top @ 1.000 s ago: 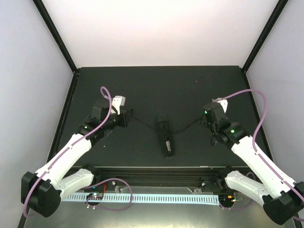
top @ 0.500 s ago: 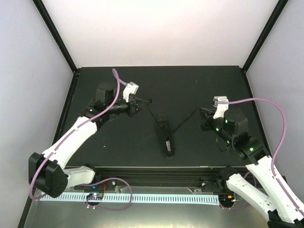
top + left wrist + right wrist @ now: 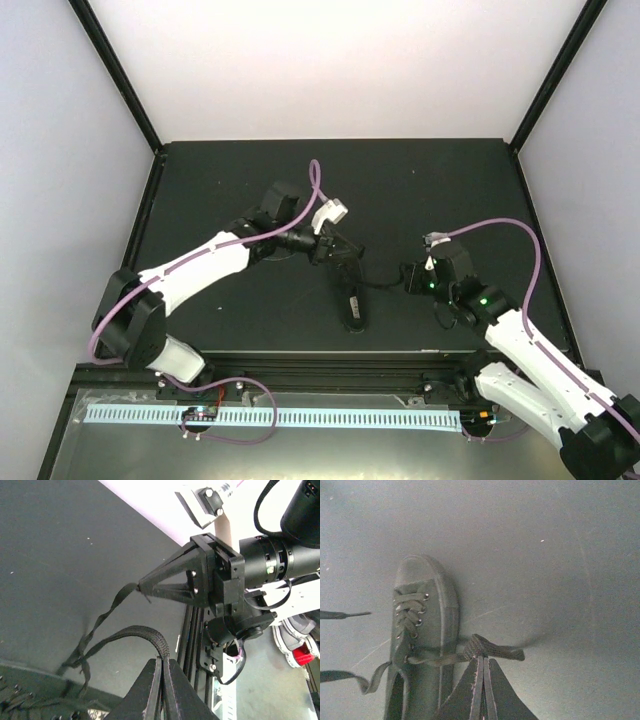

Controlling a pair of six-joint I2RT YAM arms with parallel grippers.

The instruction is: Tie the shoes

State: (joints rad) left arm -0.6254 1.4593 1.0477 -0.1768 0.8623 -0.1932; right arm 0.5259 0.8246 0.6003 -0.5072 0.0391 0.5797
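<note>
Laces of flat black woven fabric are clenched: left hand pinches a looped strand, right hand another beside the small matte black shoe.

Matte black tabletop, faint scratches and pale specks noted on surface, one small black lace-up shoe set sole-down near centre, toe pointed away from near edge, thin black laces drawn out to both sides.
</note>
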